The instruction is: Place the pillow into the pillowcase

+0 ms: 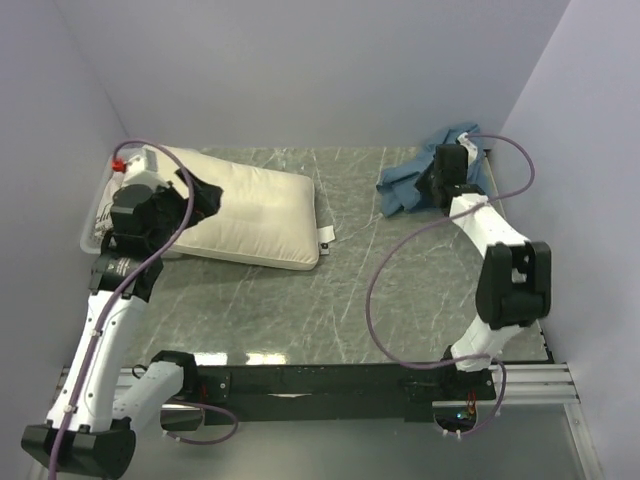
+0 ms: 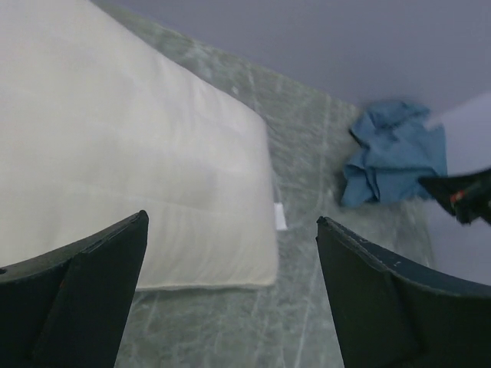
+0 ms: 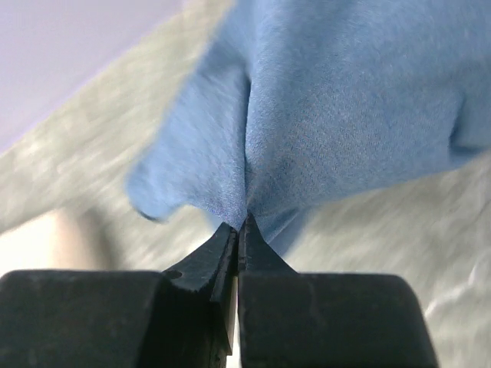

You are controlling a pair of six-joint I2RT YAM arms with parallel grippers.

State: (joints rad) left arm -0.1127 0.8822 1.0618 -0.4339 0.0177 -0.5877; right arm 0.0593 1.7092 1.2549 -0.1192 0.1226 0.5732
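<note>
The cream-white pillow (image 1: 250, 212) lies flat at the back left of the table; it also fills the left of the left wrist view (image 2: 130, 161). The dusty-blue pillowcase (image 1: 415, 180) is bunched at the back right and shows in the left wrist view (image 2: 395, 161). My left gripper (image 1: 203, 197) is open and empty, hovering over the pillow's left end (image 2: 230, 253). My right gripper (image 1: 447, 170) is shut on a fold of the pillowcase (image 3: 345, 100), its fingertips (image 3: 241, 224) pinching the cloth.
A clear plastic bin (image 1: 100, 215) stands at the far left behind my left arm. Lilac walls close in the back and both sides. A white tag (image 1: 325, 238) sticks out of the pillow's right end.
</note>
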